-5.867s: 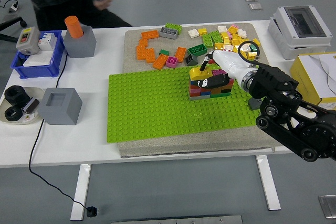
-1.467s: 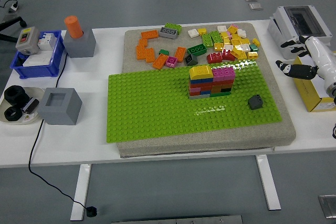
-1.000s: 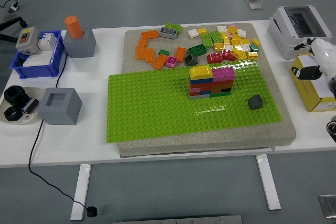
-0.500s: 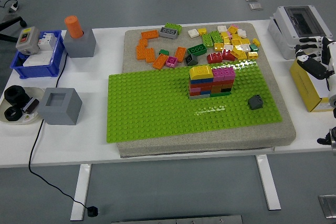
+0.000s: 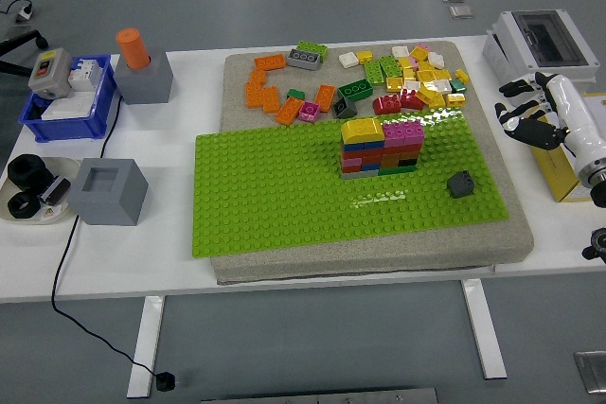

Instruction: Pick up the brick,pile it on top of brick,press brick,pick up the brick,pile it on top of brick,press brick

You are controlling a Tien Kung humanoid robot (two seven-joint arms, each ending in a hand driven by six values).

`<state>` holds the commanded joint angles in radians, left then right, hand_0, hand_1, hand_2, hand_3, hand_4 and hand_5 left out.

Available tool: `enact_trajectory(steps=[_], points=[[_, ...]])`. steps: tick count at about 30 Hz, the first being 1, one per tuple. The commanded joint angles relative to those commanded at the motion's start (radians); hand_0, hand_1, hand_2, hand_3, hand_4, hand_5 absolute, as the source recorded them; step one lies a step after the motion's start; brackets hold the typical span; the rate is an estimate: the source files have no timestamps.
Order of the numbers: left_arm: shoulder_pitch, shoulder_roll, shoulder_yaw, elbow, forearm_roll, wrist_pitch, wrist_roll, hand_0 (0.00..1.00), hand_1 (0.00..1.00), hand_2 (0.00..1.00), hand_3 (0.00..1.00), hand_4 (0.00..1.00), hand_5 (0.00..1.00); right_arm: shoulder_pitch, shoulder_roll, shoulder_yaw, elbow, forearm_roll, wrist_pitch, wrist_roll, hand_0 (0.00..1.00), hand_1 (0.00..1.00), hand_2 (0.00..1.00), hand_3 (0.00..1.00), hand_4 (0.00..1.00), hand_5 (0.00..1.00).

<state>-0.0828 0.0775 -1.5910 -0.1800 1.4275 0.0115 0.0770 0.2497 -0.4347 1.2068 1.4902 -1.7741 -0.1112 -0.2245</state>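
Half a sec ago my right hand (image 5: 530,113) sat further right over the yellow box (image 5: 572,160); now it's swung back toward the mat (image 5: 492,234), fingers loosely spread w/ nothing in them. Left arm isn't in view. Nothing else has shifted: the brick stack (image 5: 382,147) sits on the green baseplate (image 5: 275,196), right of center, yellow and pink bricks on top.

Risks as I see them: the loose brick pile (image 5: 417,78) at the mat's far right corner is packed tight, so a grab could pinch two at once or scatter neighbors. The stack is narrow and several layers tall, so an off-center press could tip it or pop a layer loose. One small dark brick (image 5: 461,184) lies stray on the baseplate near the stack (my wrist could clip it on the way in). The gray electrical box (image 5: 542,44) is just beside the hand, so swing room is tight.

Surface: white table (image 5: 189,262), beige mat under the baseplate, orange bricks (image 5: 275,92) far left of the mat. Gray floor beyond, no person visible.
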Motion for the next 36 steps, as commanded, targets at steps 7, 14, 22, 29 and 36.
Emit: enact_trajectory(steps=[7, 14, 22, 29, 36], points=[[-0.008, 0.010, -0.002, 0.000, 0.003, 0.000, -0.001, 0.630, 0.587, 0.552, 0.586, 0.595, 0.283, 0.094, -0.094, -0.135, -0.009, -0.171, 0.108, -0.134, 0.689, 0.745, 0.811, 0.665, 0.672, 0.002], [-0.010, 0.015, 0.001, 0.000, -0.001, 0.001, 0.001, 0.630, 0.586, 0.553, 0.586, 0.595, 0.284, 0.152, -0.137, -0.271, -0.034, -0.197, 0.160, -0.190, 0.694, 0.752, 0.817, 0.666, 0.685, 0.002], [-0.012, 0.021, -0.001, 0.000, 0.001, 0.001, 0.002, 0.630, 0.586, 0.553, 0.587, 0.596, 0.283, 0.194, -0.156, -0.360, -0.018, -0.148, 0.177, -0.204, 0.694, 0.754, 0.819, 0.666, 0.694, 0.002], [-0.014, 0.023, 0.000, 0.000, 0.001, 0.001, 0.002, 0.630, 0.586, 0.553, 0.587, 0.596, 0.283, 0.219, -0.159, -0.429, -0.024, -0.119, 0.191, -0.212, 0.693, 0.755, 0.823, 0.668, 0.701, 0.002], [-0.015, 0.024, 0.001, 0.000, 0.001, 0.001, 0.002, 0.630, 0.586, 0.552, 0.587, 0.596, 0.283, 0.230, -0.152, -0.474, -0.032, -0.105, 0.197, -0.215, 0.696, 0.755, 0.824, 0.670, 0.701, 0.002]])
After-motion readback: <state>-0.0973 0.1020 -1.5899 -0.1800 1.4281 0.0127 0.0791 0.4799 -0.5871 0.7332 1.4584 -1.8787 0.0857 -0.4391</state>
